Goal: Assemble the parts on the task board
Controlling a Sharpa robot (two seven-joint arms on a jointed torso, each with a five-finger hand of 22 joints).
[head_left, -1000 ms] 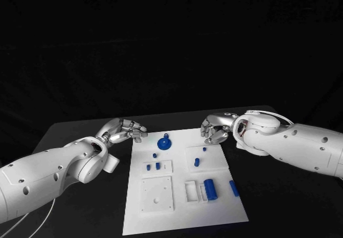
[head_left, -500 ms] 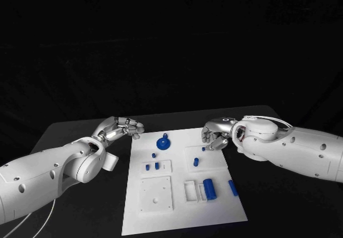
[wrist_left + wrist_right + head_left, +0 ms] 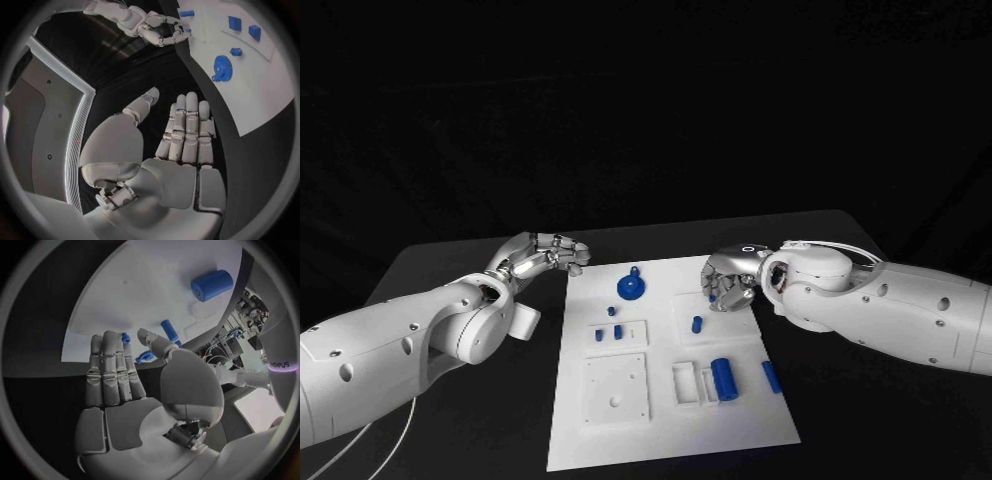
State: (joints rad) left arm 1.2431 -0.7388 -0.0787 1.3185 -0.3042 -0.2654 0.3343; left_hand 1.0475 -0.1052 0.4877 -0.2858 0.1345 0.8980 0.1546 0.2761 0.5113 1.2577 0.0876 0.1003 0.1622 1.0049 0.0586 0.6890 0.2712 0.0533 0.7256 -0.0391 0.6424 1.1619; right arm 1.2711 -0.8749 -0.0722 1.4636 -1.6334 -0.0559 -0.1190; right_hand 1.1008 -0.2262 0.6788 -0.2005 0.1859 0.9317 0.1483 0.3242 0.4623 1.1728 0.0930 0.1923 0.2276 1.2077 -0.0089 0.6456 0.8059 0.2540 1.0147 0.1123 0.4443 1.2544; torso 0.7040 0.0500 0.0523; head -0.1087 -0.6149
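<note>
The white task board (image 3: 668,400) lies flat in the middle of the black surface (image 3: 444,270). Small blue parts sit on it. A round blue part with a little loop (image 3: 632,288) lies near the far end of the board. Just below it are a tiny blue peg (image 3: 610,311) and two short blue pegs (image 3: 609,334) side by side. A small blue oval piece (image 3: 697,324) lies a bit to the right of them. Nearer the robot, a fat blue cylinder (image 3: 723,379) lies beside a white frame (image 3: 685,384), and a thin blue bar (image 3: 770,376) lies by the board's right edge.

The left hand (image 3: 542,256) hangs over the black surface, just beside the far left corner of the board. It holds nothing. In the left wrist view its fingers (image 3: 190,125) are straight and close side by side, with the thumb apart from them.

The right hand (image 3: 731,278) hangs over the far right part of the board, near the small blue oval piece. It holds nothing too. In the right wrist view its fingers (image 3: 109,370) are straight and side by side, and the thumb stands off to one side.
</note>
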